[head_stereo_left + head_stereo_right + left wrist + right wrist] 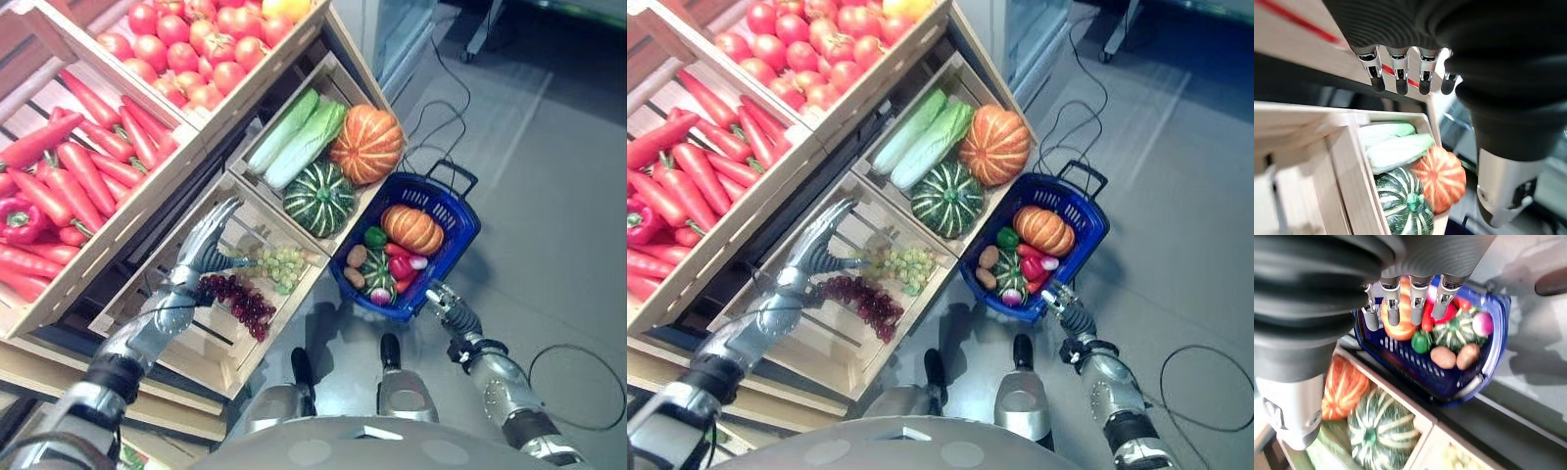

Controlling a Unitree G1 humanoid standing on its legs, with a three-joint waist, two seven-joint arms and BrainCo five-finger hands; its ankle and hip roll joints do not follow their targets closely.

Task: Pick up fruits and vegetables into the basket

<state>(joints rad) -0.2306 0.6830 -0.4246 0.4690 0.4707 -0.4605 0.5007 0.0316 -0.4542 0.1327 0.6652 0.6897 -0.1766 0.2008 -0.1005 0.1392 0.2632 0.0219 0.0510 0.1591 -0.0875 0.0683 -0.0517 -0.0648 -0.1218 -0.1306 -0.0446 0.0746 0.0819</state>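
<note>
**Over the grape crate: left hand poised**

Above the pale wooden crate, left hand hovers, fingers straight, empty. Dark red grape bunch and green grape bunch lie below: soft, loose, best taken by the stem. Right hand sits at the blue plastic basket; fingers spread. Crate walls crowd the approach.

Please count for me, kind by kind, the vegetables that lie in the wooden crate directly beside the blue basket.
Long pale green cabbages: 2
Orange pumpkin: 1
Green striped squash: 1
Total: 4
</note>
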